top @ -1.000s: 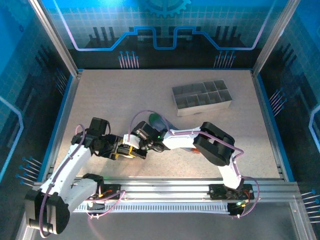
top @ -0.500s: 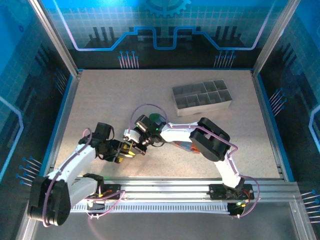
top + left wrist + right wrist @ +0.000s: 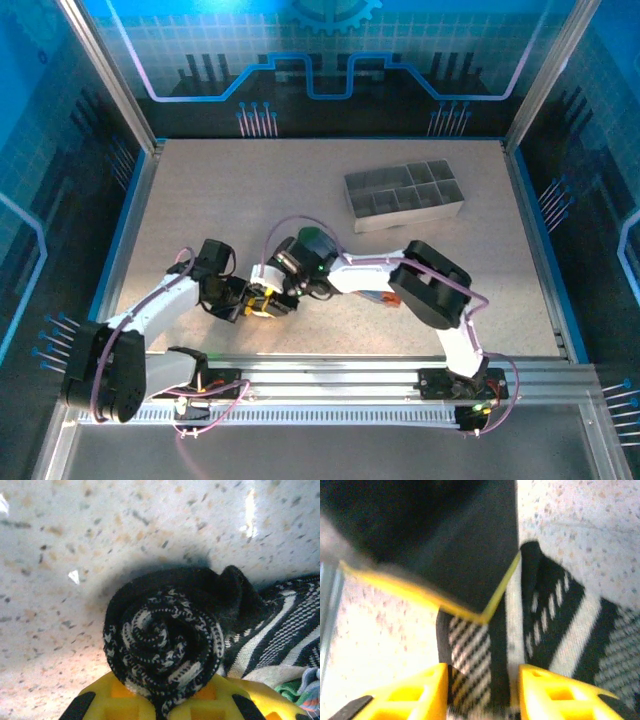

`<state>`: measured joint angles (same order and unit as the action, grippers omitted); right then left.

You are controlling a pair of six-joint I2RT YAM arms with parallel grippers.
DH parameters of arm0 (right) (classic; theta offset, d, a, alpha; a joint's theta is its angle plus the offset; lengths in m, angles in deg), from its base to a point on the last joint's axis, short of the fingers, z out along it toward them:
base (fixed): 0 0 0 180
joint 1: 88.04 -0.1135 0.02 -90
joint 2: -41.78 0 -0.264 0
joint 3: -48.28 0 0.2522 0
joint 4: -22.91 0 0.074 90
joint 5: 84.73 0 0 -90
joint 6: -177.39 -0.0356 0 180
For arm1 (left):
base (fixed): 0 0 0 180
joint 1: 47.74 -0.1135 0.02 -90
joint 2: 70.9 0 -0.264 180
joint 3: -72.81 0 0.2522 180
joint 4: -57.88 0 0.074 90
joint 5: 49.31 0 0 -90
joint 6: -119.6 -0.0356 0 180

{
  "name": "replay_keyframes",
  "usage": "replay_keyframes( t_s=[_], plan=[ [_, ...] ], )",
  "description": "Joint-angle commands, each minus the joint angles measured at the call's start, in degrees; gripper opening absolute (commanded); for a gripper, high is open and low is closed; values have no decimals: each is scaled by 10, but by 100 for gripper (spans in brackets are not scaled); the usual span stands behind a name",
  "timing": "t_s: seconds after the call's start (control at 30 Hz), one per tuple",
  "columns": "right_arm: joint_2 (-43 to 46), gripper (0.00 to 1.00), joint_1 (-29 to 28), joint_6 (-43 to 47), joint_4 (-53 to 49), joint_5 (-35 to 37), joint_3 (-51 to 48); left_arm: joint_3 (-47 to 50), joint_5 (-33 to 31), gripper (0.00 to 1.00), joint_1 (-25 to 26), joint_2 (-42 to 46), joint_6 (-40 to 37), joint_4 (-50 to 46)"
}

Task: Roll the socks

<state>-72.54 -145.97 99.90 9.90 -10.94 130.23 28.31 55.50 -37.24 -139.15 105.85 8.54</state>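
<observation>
Black striped sock [image 3: 165, 645]: wound into a tight spiral, well apart from the grey tray [image 3: 405, 195], on its near side, loose tail beside it.
Room: bare table [image 3: 220, 200] open left of the tray.
Left gripper [image 3: 165, 702]: clenched on the spiral, arm stretched low.
Right gripper [image 3: 482, 690]: jaws astride striped fabric; gripping or not, can't tell.

A robot lab cell — blue printed walls [image 3: 330, 50], aluminium frame [image 3: 350, 372].

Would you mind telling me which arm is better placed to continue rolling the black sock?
Left, I'd say. The left gripper is shut on the rolled end of the black sock, its spiral plain in the left wrist view. The right gripper stands open astride the flat, unrolled part, gripping nothing.
</observation>
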Motion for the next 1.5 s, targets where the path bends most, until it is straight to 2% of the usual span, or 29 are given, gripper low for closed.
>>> replay_keyframes(
  t_s=[0.0,0.07,0.17,0.27,0.53,0.67,0.87,0.93,0.97,1.03,1.07,1.1,1.17,1.23,1.3,1.47],
  plan=[
    [80,58,-42,81,121,195,-101,16,-50,0,10,-15,42,-150],
    [104,61,-71,106,162,255,-128,2,-54,0,12,-25,48,-156],
    [104,61,-113,145,169,321,-135,-23,-52,0,12,-62,44,-160],
    [83,63,-143,180,181,358,-130,-44,-51,0,13,-95,38,-165],
    [16,55,-156,189,152,370,-71,-76,-45,0,13,-142,29,-158],
    [-13,45,-149,181,135,385,-43,-83,-42,0,13,-145,25,-160],
    [-38,11,-134,133,56,378,-6,-85,-35,0,11,-127,25,-165],
    [-39,3,-126,107,26,358,-5,-89,-37,12,10,-99,30,-168],
    [-37,0,-120,89,12,342,-8,-93,-42,24,9,-79,37,-174],
    [-33,0,-105,57,-8,297,-19,-98,-51,53,3,-36,48,-182],
    [-32,0,-98,41,-16,276,-25,-99,-52,64,-4,-17,51,-182],
    [-30,0,-90,29,-21,250,-32,-98,-51,70,-13,-2,51,-181],
    [-28,0,-76,10,-23,204,-47,-98,-50,78,-29,22,43,-179],
    [-30,0,-61,-7,-28,149,-56,-99,-51,80,-42,41,26,-168],
    [-33,0,-45,-27,-29,108,-65,-99,-48,80,-47,55,7,-153],
    [-45,0,-3,-82,-22,20,-75,-86,-37,71,-46,77,-40,-123]
  ],
)
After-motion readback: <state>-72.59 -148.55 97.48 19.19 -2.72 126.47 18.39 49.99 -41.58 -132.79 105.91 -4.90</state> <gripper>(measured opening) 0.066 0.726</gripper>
